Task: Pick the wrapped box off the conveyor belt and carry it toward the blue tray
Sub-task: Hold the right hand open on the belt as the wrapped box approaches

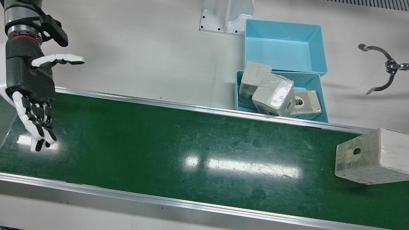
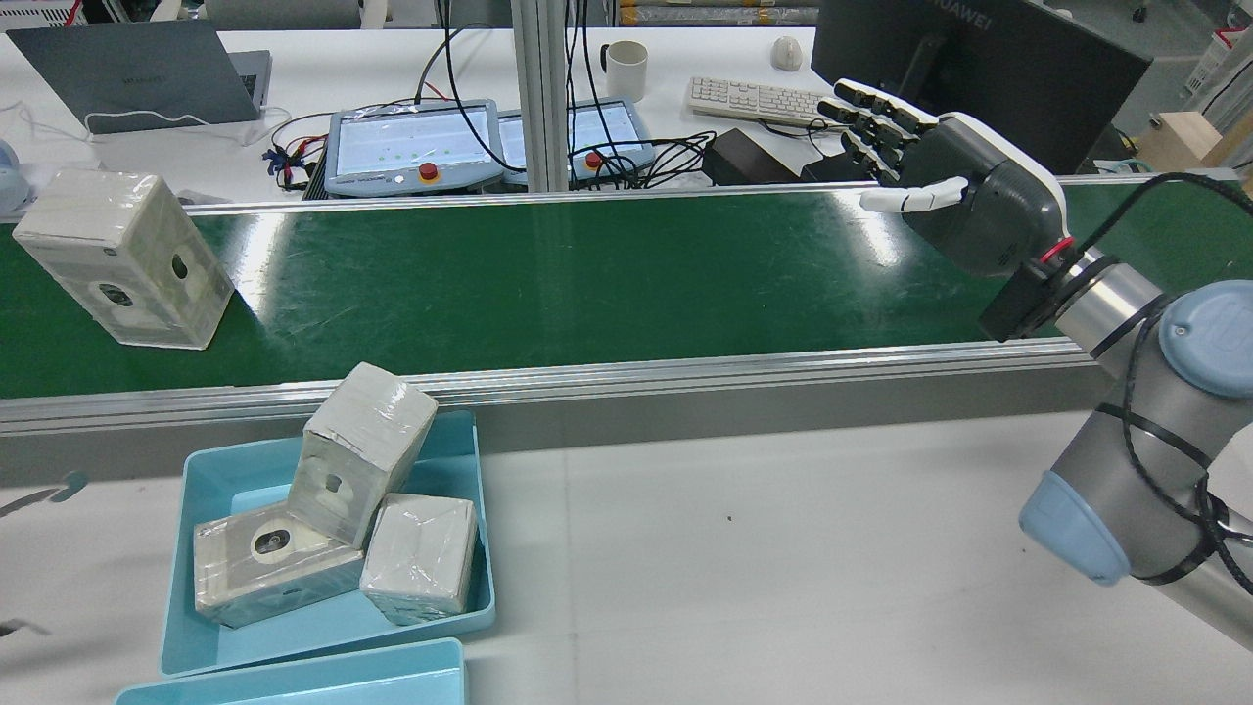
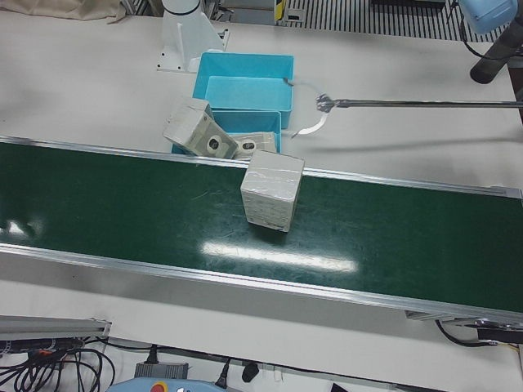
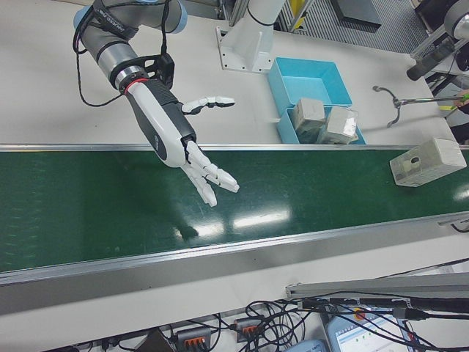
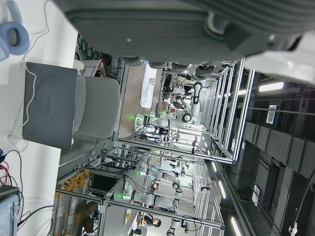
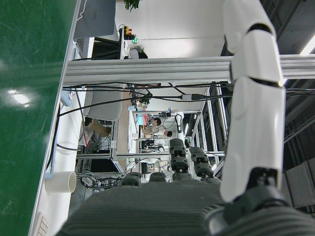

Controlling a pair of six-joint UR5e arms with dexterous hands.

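Wrapped box (image 1: 372, 156) sits on the green conveyor belt (image 1: 179, 150), at the belt end nearest the blue tray (image 1: 314, 83), resting on the belt surface w/ nothing touching it; a dark round hole shows on one face. Right hand (image 1: 32, 92) hovers over the opposite end of the belt, well apart from the box; fingers spread and extended, thumb (image 1: 59, 59) splayed out to the side, holding nothing. Blue tray stands on the white bench (image 1: 143, 48) just beside the belt's rail, holding three wrapped boxes (image 2: 333, 509) piled loosely, one leaning tilted on the others; a second blue tray (image 1: 284, 48) touches it on the side away from the belt, empty. Left hand: only its own camera shows a dark underside, prob. the palm, so can't tell its fingers' state. A long reach tool w/ curved claw (image 1: 381, 68) hangs in the air above the bench near the trays.
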